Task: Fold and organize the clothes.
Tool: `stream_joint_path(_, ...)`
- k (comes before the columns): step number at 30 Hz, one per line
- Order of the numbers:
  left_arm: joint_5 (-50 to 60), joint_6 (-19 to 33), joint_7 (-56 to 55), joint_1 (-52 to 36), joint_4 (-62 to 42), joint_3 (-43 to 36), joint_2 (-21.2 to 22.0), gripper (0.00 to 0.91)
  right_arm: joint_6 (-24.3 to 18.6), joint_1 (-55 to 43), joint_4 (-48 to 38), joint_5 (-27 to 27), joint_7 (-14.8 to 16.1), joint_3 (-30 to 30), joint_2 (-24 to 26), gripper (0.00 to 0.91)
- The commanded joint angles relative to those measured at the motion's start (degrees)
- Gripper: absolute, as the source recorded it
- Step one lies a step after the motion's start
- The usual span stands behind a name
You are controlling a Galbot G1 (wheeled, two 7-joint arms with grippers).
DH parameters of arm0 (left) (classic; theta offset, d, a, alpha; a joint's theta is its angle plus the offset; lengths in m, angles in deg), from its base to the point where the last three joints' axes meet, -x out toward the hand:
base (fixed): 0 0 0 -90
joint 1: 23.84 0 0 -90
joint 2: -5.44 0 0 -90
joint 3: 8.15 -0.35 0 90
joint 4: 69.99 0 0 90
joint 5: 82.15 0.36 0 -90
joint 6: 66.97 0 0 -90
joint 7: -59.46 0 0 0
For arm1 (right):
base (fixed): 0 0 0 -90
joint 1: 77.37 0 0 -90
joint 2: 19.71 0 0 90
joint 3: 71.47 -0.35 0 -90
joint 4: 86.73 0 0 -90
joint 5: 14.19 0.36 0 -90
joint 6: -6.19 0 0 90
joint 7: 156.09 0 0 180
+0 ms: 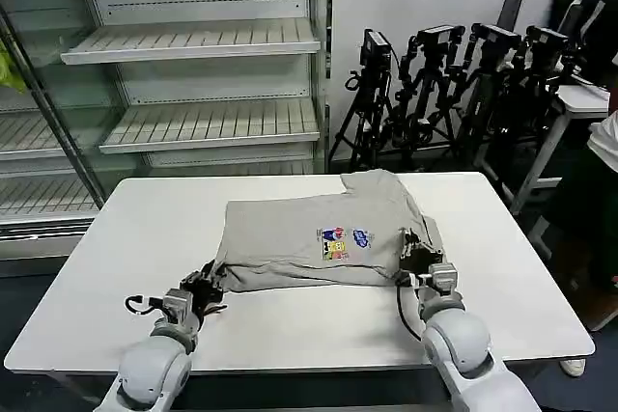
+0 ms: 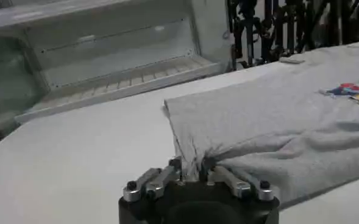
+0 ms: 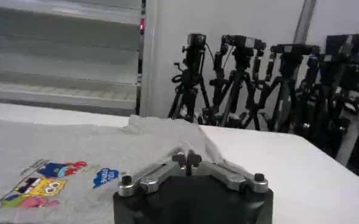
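Both claws, left (image 1: pixel 206 284) and right (image 1: pixel 417 260), pinch the T-shirt's (image 1: pixel 319 229) near corners, arms low.

Light grey T-shirt (image 1: pixel 319 233) on the white tabletop (image 1: pixel 116 238); its multicoloured cartoon print (image 1: pixel 343 241) shows red, blue, yellow on the chest.

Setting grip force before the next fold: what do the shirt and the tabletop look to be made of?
T-shirt: soft grey knit, probably cotton jersey; matte, it bunches where the left gripper and right gripper pinch it. Table: smooth white hard top, maybe laminate, faint sheen.
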State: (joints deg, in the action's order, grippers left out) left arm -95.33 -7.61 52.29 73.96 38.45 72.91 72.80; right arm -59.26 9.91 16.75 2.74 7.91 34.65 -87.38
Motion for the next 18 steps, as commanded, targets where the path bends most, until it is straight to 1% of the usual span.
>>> stream_joint_path(1,0.0,0.1,-0.1,-1.8,-1.9,-0.6,0.1,0.907,-1.7,-1.6,-3.1,-2.3,0.5,1.1,-0.2,0.907)
stream_joint_path(3,0.0,0.6,0.0,-1.0,-1.3,-0.4,0.4,0.907,-5.3,0.0,-1.6,-2.2,0.3,0.1,0.0,0.907)
stream_joint_path(5,0.0,0.8,0.0,-0.2,-0.4,-0.2,0.7,0.907,-7.6,2.5,0.5,-2.1,-0.5,-1.4,-0.2,0.907)
stream_joint_path(9,0.1,0.7,-0.1,3.4,2.7,0.9,1.6,0.907,-9.5,8.6,5.2,-2.2,-0.4,-3.6,0.2,0.907)
stream_joint_path(10,0.1,0.6,-0.2,3.8,3.4,1.2,1.8,0.907,-9.5,9.9,6.3,-2.6,-0.3,-4.1,0.3,0.907)
stream_joint_path(13,0.0,0.5,-0.3,8.0,6.0,2.3,3.0,0.907,-7.5,13.2,8.9,-2.3,-0.3,-6.0,0.8,0.907)
stream_joint_path(16,-0.1,0.5,-0.3,10.4,8.0,2.7,3.8,0.907,-6.1,14.3,7.9,-0.9,-0.3,-6.8,1.4,0.907)
stream_joint_path(18,-0.3,0.5,-0.3,11.3,7.9,2.6,4.2,0.907,-3.5,14.0,6.5,1.0,-0.6,-7.1,1.4,0.907)
